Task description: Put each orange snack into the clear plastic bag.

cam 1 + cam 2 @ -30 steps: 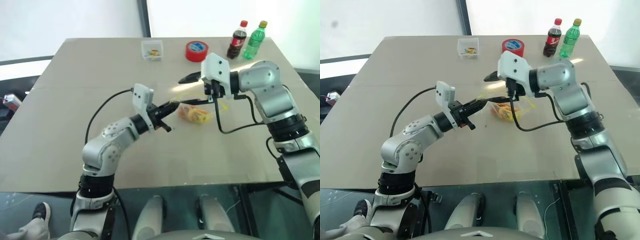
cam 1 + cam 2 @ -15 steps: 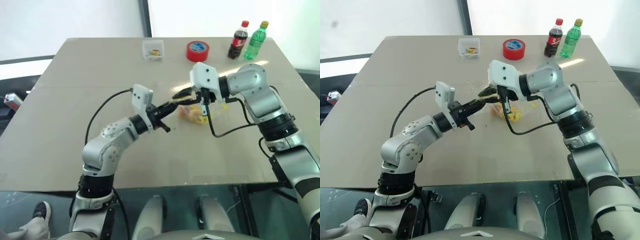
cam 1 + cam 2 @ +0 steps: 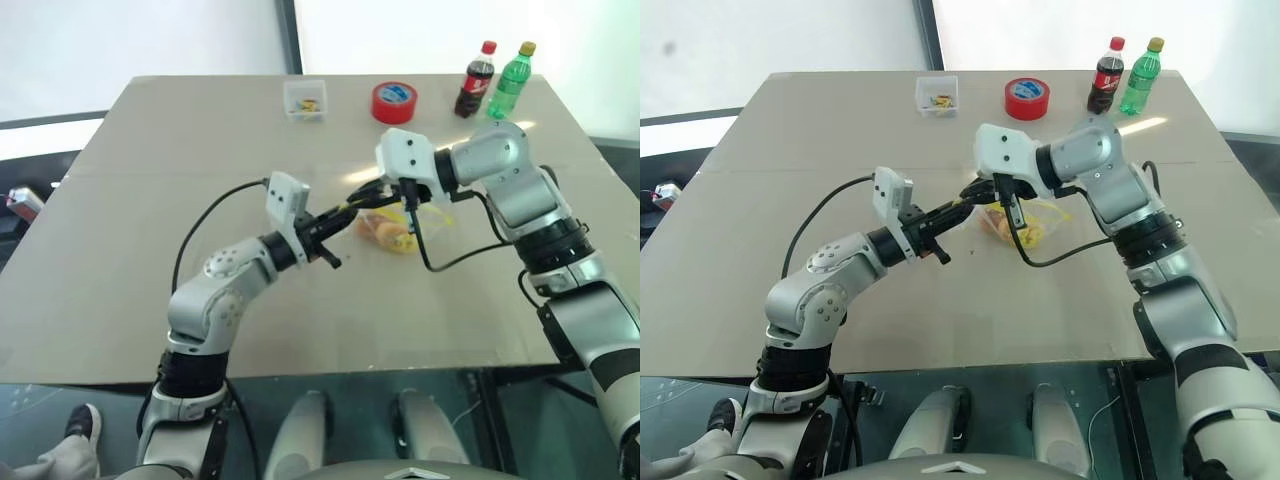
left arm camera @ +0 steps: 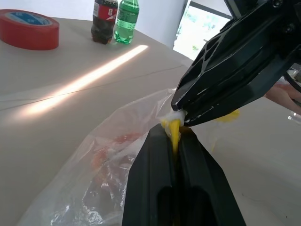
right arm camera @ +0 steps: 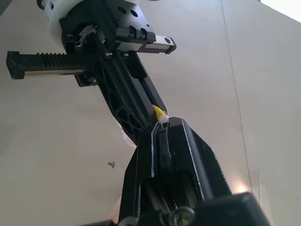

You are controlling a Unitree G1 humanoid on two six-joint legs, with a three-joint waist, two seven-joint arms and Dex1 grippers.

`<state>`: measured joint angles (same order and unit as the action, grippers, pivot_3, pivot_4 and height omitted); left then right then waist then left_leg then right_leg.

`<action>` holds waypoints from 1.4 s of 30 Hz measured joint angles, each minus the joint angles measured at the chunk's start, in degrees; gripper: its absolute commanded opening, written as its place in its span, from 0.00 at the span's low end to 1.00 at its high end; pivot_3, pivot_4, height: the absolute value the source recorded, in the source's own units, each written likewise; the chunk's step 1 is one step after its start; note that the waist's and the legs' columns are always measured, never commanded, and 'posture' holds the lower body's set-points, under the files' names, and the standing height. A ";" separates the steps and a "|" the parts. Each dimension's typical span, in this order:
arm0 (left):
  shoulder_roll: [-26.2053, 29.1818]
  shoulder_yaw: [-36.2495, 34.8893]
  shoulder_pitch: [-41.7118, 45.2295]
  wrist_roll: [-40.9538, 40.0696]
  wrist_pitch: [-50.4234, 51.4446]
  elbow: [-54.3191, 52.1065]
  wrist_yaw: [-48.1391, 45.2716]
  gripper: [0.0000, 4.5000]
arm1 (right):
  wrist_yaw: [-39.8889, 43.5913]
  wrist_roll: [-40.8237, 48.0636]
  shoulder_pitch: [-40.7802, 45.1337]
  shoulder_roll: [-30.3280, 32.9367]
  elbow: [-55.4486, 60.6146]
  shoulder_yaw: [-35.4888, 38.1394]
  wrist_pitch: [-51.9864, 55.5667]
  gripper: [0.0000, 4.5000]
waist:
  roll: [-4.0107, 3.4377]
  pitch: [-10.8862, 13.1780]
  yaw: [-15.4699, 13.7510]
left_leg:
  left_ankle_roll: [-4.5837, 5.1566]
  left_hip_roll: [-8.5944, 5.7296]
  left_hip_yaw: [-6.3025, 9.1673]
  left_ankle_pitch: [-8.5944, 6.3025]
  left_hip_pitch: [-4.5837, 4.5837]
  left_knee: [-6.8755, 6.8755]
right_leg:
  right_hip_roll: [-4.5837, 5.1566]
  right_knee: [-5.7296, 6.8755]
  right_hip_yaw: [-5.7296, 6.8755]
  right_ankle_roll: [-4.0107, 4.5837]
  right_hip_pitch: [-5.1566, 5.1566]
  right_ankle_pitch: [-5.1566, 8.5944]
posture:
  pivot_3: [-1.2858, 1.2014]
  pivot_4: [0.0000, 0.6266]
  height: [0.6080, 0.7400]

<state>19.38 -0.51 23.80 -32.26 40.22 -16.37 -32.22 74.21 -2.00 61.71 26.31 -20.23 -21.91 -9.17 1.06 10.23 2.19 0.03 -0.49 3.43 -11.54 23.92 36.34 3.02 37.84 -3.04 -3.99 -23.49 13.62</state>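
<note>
Crinkly clear plastic bag (yellow strip pinched)

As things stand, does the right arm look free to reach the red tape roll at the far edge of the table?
Probably not right away. The right gripper is shut on the yellow strip of the clear plastic bag, meeting the left gripper. The table between it and the red tape roll looks bare, so only that grip stands in the way.
</note>
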 measured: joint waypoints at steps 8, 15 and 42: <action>-0.02 0.60 -0.89 0.60 -1.09 0.12 -0.51 0.00 | 0.19 -2.37 0.38 1.92 -2.03 -0.29 -1.35 0.01 | 0.00 0.00 0.00 | 0.00 0.00 0.00 0.00 0.00 0.00 | 0.00 0.00 0.00 0.00 0.00 0.00 | 0.52 0.24 1.00; 0.01 0.74 -1.14 0.75 -2.00 0.23 -1.33 0.00 | 0.94 -3.34 0.61 5.21 -2.29 -0.29 -0.73 0.01 | -0.01 0.01 0.03 | 0.00 0.00 -0.01 0.00 0.00 0.00 | 0.00 0.00 0.00 0.00 0.00 0.00 | 0.52 0.24 1.00; -0.03 1.85 6.12 7.11 -10.01 11.59 -2.06 0.00 | -6.33 -6.27 -1.45 16.60 -5.57 2.62 2.95 0.01 | 0.00 0.01 -0.12 | 0.01 -0.02 -0.05 0.00 0.01 0.01 | 0.01 -0.02 -0.02 0.00 0.00 0.00 | 0.52 0.24 1.00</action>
<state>19.35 1.34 29.92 -25.15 30.21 -4.78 -34.28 67.88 -8.27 60.26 42.91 -25.80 -19.29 -6.23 1.06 10.24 2.07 0.03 -0.51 3.38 -11.54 23.92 36.35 3.04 37.82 -3.06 -3.99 -23.49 13.62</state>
